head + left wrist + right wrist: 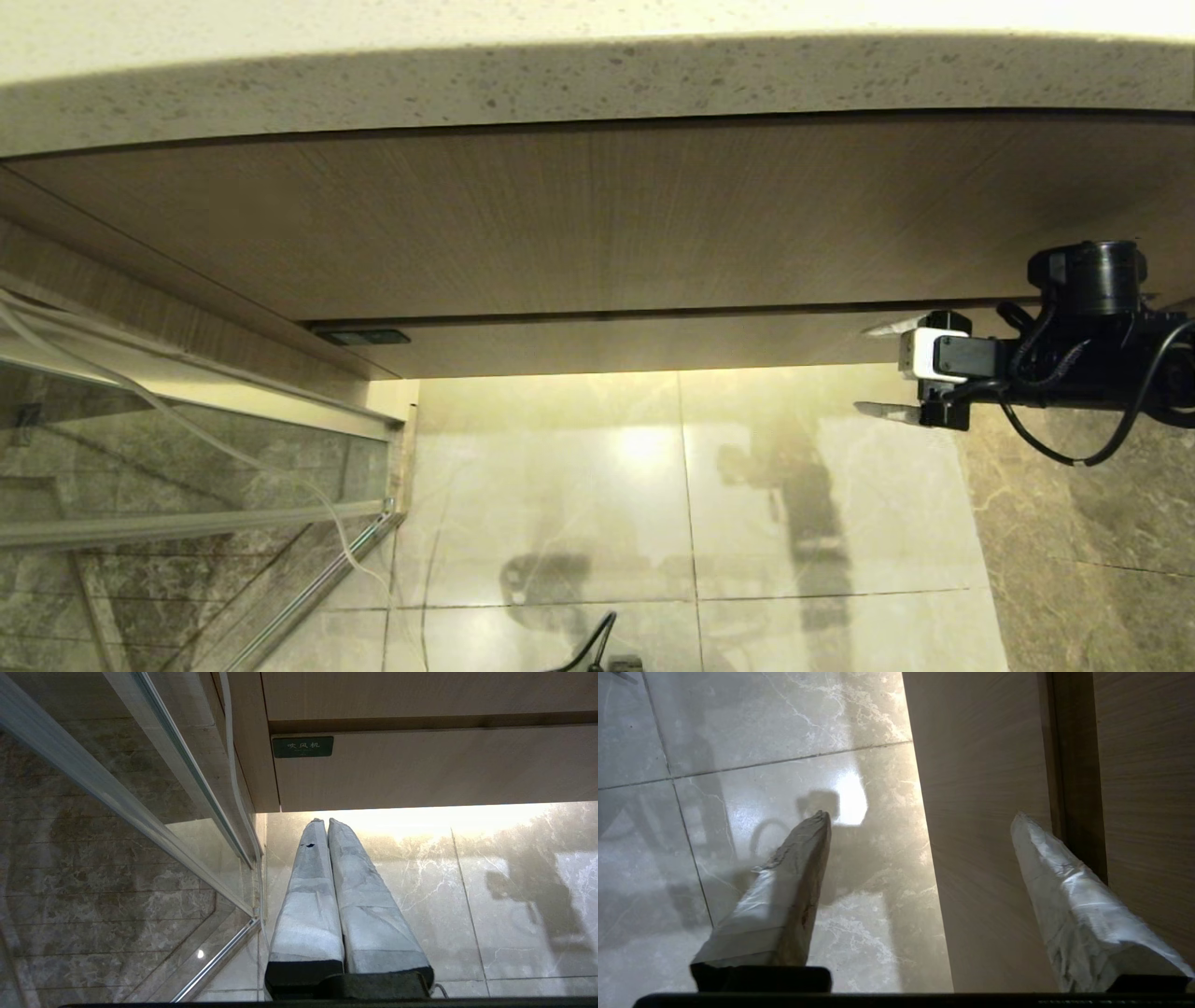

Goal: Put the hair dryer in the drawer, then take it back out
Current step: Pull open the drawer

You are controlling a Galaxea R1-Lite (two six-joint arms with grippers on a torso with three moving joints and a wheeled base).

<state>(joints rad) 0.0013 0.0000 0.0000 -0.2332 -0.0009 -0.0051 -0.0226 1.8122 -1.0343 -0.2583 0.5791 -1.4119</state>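
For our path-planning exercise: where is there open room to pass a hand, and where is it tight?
Free: floor tiles below the drawer, between glass partition and right end effector. Tight: its open fingers flank the drawer's lower edge.

Bathroom vanity over a glossy marble floor

A speckled stone countertop (597,84) is overhanging a wood-grain panel (597,224), warm light is glaring off the pale floor tiles (644,448), a glass partition (187,467) is standing at the left, and darker marble (1092,560) is lying to the right.
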